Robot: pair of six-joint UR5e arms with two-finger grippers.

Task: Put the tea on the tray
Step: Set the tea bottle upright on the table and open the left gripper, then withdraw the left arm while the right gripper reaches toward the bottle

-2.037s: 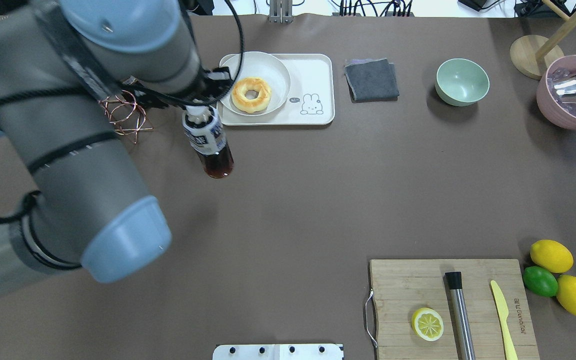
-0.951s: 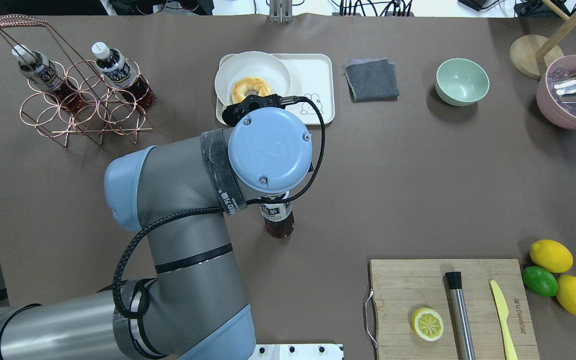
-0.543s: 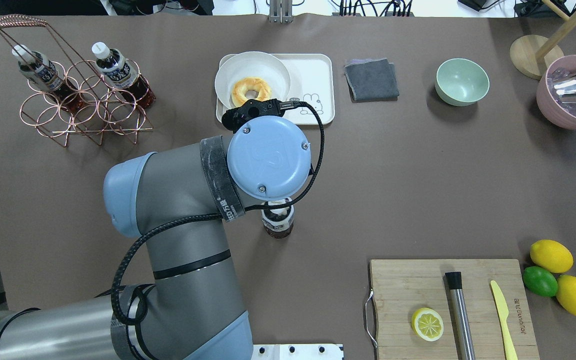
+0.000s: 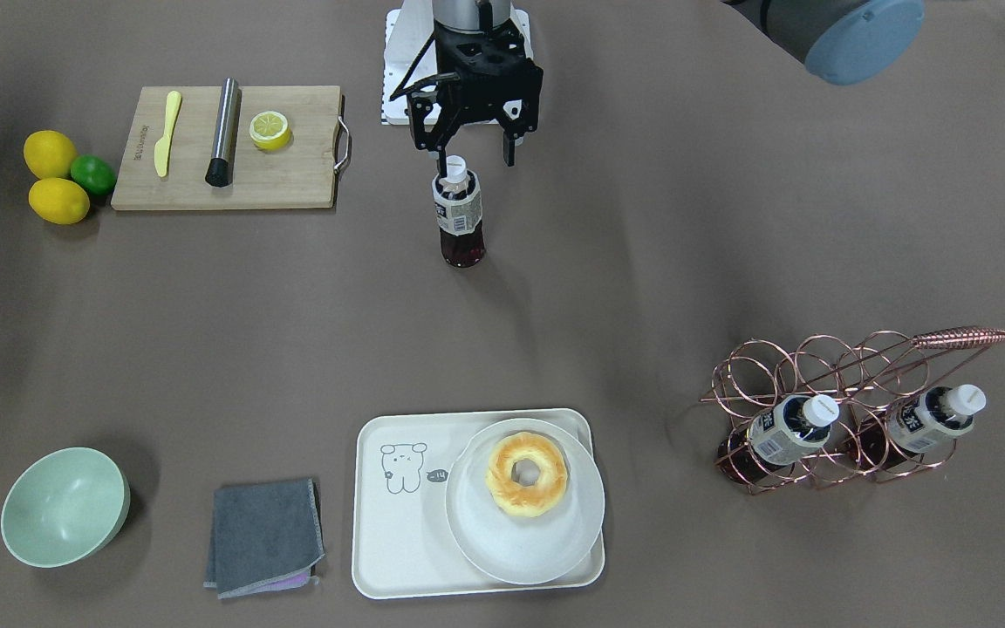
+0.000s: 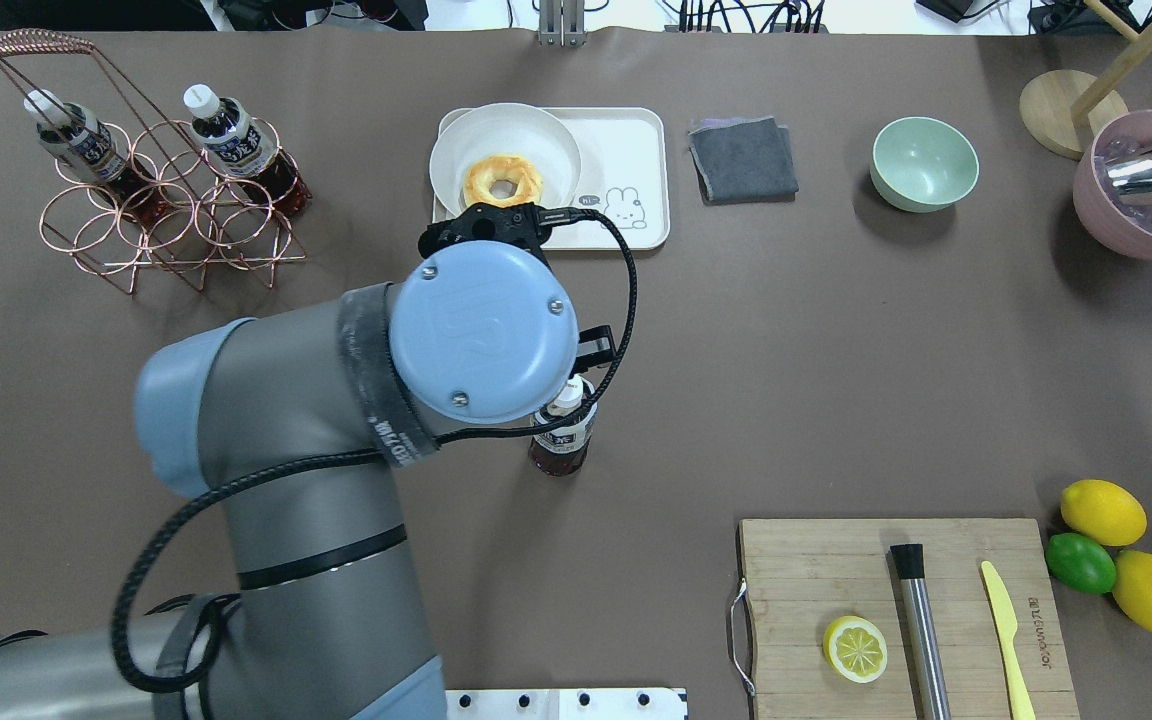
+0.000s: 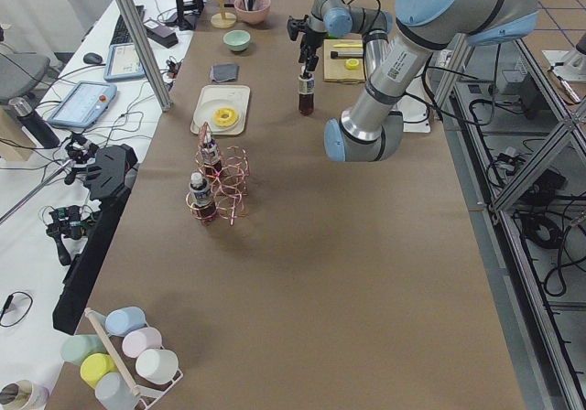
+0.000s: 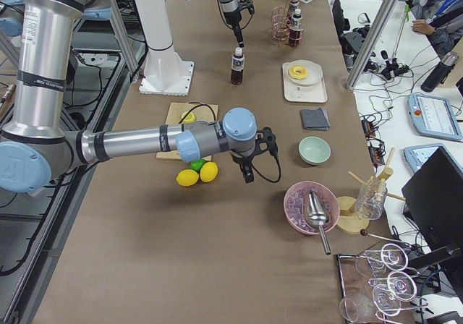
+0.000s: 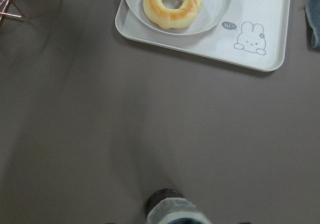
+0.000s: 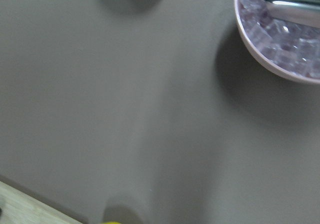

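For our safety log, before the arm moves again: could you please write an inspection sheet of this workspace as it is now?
Surface: brown table cover, flat; no spill seen.
Job's things: tea bottle upright on the bare cover, not on the tray; a plate with a donut takes up part of the tray.
Clutter: wire rack holding two alike bottles, cutting board, lemons, lime, green bowl, grey cloth, pink bowl.
Grippers: left pincer open above the tea bottle; right pincer open and empty.
Cables: black cable loops at the left wrist.
Surroundings: tablet beyond the table's edges; glasses on the table, near its edge.
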